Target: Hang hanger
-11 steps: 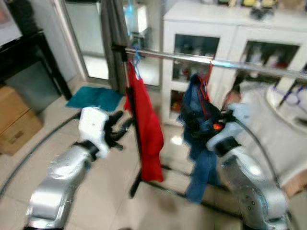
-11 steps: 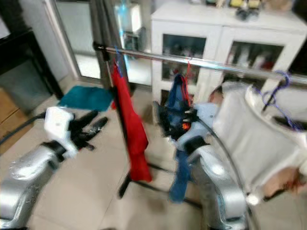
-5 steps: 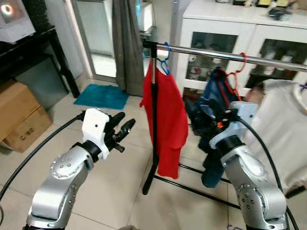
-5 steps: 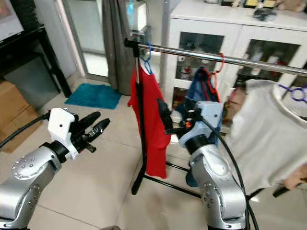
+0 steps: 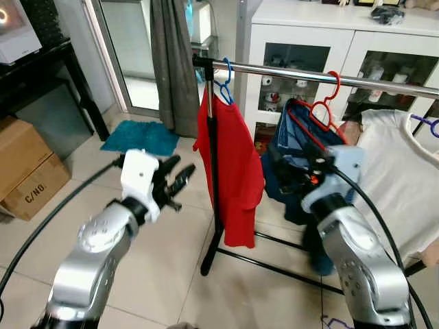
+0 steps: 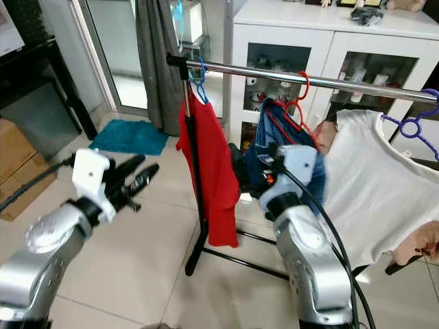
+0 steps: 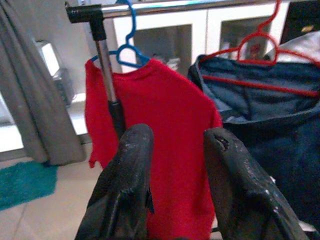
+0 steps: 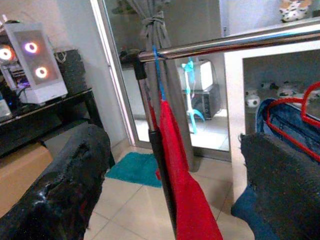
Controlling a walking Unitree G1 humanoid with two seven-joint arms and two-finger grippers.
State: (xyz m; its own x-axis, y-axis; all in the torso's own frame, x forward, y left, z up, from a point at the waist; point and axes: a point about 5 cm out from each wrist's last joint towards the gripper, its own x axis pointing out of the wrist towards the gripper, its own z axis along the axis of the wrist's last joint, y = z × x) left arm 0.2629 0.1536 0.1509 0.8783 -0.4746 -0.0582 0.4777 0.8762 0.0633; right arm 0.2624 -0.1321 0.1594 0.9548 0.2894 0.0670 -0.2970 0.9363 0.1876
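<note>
A steel rail (image 5: 309,74) runs across a clothes rack. A red hanger (image 5: 328,103) carrying a dark blue garment (image 5: 291,133) is hooked over the rail. To its left a blue hanger (image 5: 223,77) holds a red shirt (image 5: 233,164), and to its right a purple hanger (image 6: 411,127) holds a white shirt (image 6: 363,185). My right gripper (image 8: 172,140) is open just in front of the blue garment with nothing between its fingers (image 8: 65,185). My left gripper (image 5: 180,179) is open and empty left of the rack post, pointing at the red shirt (image 7: 165,105).
The rack's black post (image 5: 212,178) and floor bar (image 5: 274,264) stand on a tiled floor. A white glass-door cabinet (image 5: 329,34) is behind the rail. A grey curtain (image 5: 171,62), teal mat (image 5: 140,136), cardboard box (image 5: 24,171) and black table (image 5: 41,62) lie to the left.
The camera has swung and steadied, shifting the whole scene. The red hanger stays hooked on the rail. My left arm has shifted slightly.
</note>
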